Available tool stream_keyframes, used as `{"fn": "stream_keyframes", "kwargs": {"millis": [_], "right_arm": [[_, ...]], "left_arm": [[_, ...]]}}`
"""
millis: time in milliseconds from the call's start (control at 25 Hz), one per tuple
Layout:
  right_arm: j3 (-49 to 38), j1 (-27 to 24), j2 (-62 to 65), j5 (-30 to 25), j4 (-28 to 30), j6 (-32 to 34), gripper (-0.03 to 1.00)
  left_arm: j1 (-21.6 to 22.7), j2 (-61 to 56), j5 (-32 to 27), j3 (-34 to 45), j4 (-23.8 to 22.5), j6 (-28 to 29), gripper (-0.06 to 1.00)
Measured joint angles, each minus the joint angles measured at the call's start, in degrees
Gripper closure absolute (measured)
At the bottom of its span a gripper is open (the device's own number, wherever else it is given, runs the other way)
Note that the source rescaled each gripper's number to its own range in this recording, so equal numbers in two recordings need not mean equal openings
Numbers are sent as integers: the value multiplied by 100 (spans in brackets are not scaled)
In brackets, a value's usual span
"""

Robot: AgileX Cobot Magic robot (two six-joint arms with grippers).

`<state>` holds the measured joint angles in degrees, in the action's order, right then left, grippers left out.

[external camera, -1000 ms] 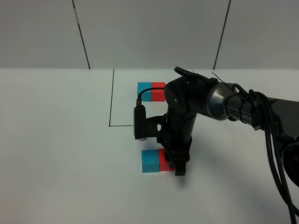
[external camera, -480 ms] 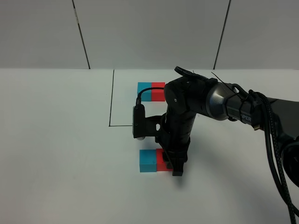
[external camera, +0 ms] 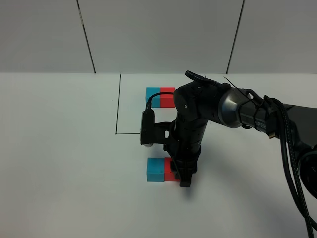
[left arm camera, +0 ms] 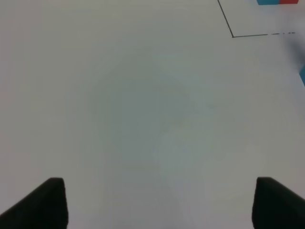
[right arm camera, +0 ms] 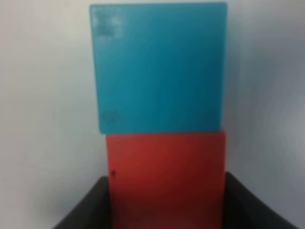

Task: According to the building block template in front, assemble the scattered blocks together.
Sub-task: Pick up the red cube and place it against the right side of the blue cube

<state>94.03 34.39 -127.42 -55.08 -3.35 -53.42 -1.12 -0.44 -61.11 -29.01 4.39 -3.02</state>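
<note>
Our right jaws clasp the red cube (right arm camera: 167, 176), which touches the cyan cube (right arm camera: 159, 67) on the table (external camera: 64, 148), near the template bar (external camera: 160, 97); our left jaws hang wide apart

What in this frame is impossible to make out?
Red cube: exterior high, mostly behind the right gripper.
Building block template: left wrist, cut off by the frame edge, blurred.
Left gripper: left wrist, only fingertips show.
Cyan cube: right wrist, blurred; seam with red unclear.
</note>
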Motion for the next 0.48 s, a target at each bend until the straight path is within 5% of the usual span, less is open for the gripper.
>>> {"fn": "stream_keyframes", "kwargs": {"millis": [480], "right_arm": [[0, 0, 0, 6, -5, 82, 97]], "left_arm": [[0, 0, 0, 0, 0, 0, 30]]}}
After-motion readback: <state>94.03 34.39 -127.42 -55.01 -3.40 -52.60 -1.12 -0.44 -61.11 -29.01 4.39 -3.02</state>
